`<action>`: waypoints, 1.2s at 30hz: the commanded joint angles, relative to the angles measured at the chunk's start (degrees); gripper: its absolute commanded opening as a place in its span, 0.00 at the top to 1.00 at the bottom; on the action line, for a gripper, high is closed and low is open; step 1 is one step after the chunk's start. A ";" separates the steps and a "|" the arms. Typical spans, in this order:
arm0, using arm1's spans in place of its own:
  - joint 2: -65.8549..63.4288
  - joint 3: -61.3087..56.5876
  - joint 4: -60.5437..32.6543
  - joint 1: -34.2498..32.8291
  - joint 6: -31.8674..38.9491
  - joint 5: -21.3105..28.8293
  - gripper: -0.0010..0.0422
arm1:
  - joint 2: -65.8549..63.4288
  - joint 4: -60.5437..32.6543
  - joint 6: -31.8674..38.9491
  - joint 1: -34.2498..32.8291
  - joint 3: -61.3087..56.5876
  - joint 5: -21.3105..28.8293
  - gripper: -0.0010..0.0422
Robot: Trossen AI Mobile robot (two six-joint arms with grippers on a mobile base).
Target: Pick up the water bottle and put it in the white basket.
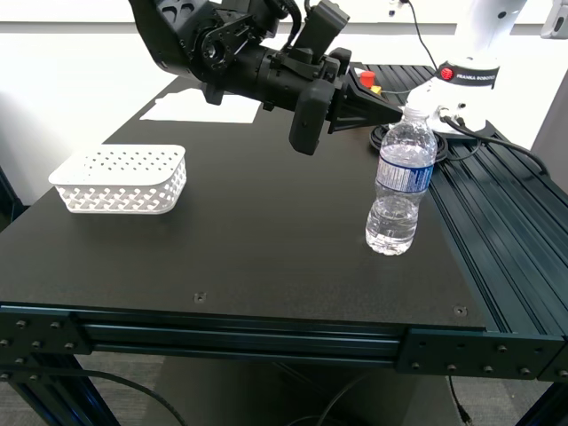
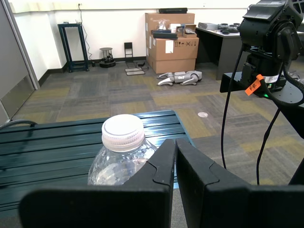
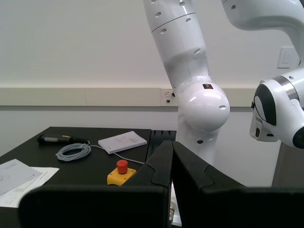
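Observation:
The water bottle (image 1: 402, 182) stands upright on the black table toward the exterior view's right, clear and ribbed, with a white cap and a blue label. My first gripper (image 1: 395, 110) reaches in from the exterior view's upper left, its tips just beside the cap and not touching. In the first wrist view the cap (image 2: 122, 132) shows close beside my first gripper (image 2: 175, 142), which is shut and empty. The white basket (image 1: 120, 179) sits empty at the exterior view's left. My second gripper (image 3: 172, 143) is shut on nothing, away from the bottle.
White paper sheets (image 1: 202, 108) lie at the back of the table. A red emergency button (image 1: 366, 79) and black cables (image 1: 461, 146) sit by the white robot arm's base (image 1: 466, 75). Slatted rails (image 1: 506, 213) run along the exterior view's right.

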 commanded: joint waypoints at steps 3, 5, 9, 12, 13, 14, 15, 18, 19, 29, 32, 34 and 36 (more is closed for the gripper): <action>-0.02 0.07 0.15 0.07 0.00 -0.04 0.98 | 0.00 -2.21 0.24 -0.09 -0.02 -0.09 0.98; -0.02 0.07 0.15 0.07 0.00 -0.02 0.98 | 0.00 -2.97 0.68 -0.22 -0.02 -0.09 0.96; -0.02 0.07 0.15 0.07 0.00 -0.02 0.98 | 0.00 -2.97 1.29 -0.24 -0.02 -1.09 0.86; -0.02 0.07 0.15 0.07 0.00 -0.02 0.98 | 0.00 -2.93 1.73 -0.31 -0.02 -3.37 0.75; -0.02 0.07 0.15 0.07 0.00 -0.04 0.98 | 0.00 -2.91 2.23 -0.35 0.02 -3.91 0.71; -0.02 0.07 0.15 0.07 0.00 -0.02 0.98 | 0.00 -2.91 3.23 -0.48 0.15 -4.55 0.68; -0.02 0.07 0.15 0.07 0.00 -0.04 0.98 | 0.00 -2.86 4.17 -0.55 0.39 -5.40 0.65; -0.02 0.07 0.15 0.07 0.00 -0.02 0.98 | 0.00 -2.86 5.18 -0.81 1.97 -8.09 0.60; -0.02 0.07 0.15 0.07 0.00 -0.02 0.98 | 0.00 -2.89 5.31 -0.81 2.75 -8.72 0.60; -0.02 0.07 0.15 0.07 0.00 -0.02 0.98 | 0.11 -7.41 7.80 -2.19 4.87 -9.07 0.65; -0.02 0.07 0.09 0.07 0.00 -0.02 0.98 | 3.08 -7.13 6.73 -2.38 5.42 -9.01 0.65; -0.02 0.07 0.07 0.07 0.00 -0.02 0.98 | 5.79 -7.10 4.94 -2.45 6.29 -8.41 0.65; -0.02 0.07 0.09 0.07 0.00 -0.02 0.98 | 8.15 -7.13 3.23 -2.67 7.80 -6.34 0.65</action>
